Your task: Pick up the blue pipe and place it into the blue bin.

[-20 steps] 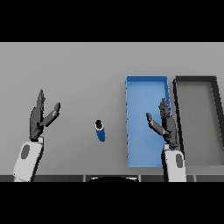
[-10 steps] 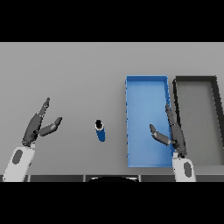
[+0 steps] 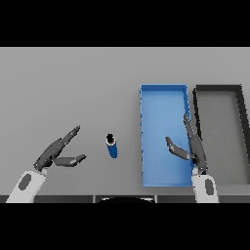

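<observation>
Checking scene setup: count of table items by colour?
Blue: 2, the pipe and the blue bin
Dark grey: 1, the grey bin
Total: 3

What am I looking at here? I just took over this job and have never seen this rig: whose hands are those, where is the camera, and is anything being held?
The camera sits at the robot's head and looks down at a grey table. The two dark hands on white arms are the robot's own. Its left hand is on the left, fingers straight and open, pointing toward a small blue pipe that stands on the table apart from it. Its right hand is on the right, also open, over the right edge of the blue bin. Beside that bin, further right, is a dark grey bin. Neither hand holds anything, and the pipe has not yet been picked up.
</observation>
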